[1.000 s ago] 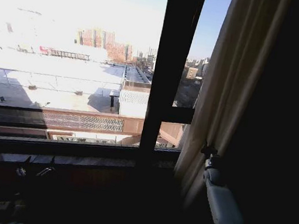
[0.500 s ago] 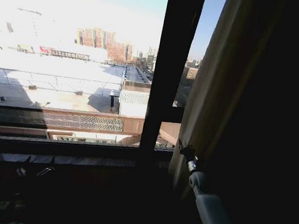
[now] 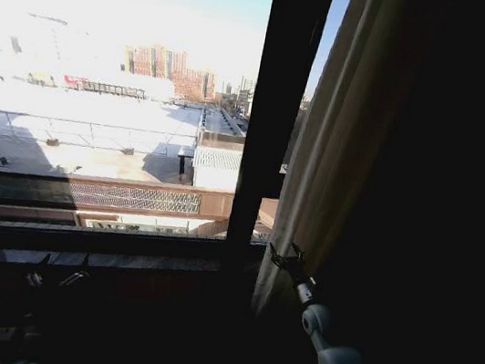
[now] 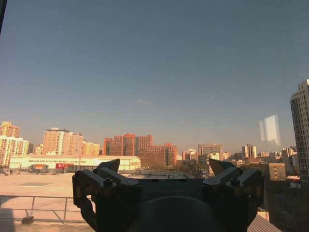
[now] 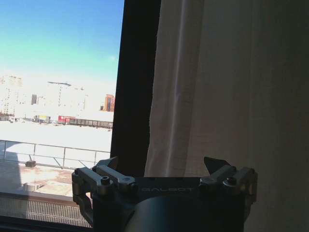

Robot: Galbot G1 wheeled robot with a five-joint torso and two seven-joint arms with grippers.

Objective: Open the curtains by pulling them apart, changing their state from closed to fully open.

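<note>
A cream pleated curtain (image 3: 338,160) hangs bunched at the right of the window, its left edge just past the dark window post. My right gripper (image 3: 284,258) is low at that left edge, fingers open, at the fabric's hem side. In the right wrist view the right gripper (image 5: 164,164) stands open with nothing between its fingers, and the curtain (image 5: 217,87) hangs just beyond it. My left gripper (image 4: 164,166) is open and faces the bare glass and the city outside. It sits low at the left, in shadow under the sill (image 3: 54,279).
A dark vertical window post (image 3: 273,104) stands between the bare glass and the curtain. The sill (image 3: 101,257) runs across below the glass. Everything right of the curtain is a dark mass (image 3: 470,200).
My right gripper has moved left and a little lower along the curtain's foot. The curtain's left edge has shifted left toward the window post. The left arm has not moved.
</note>
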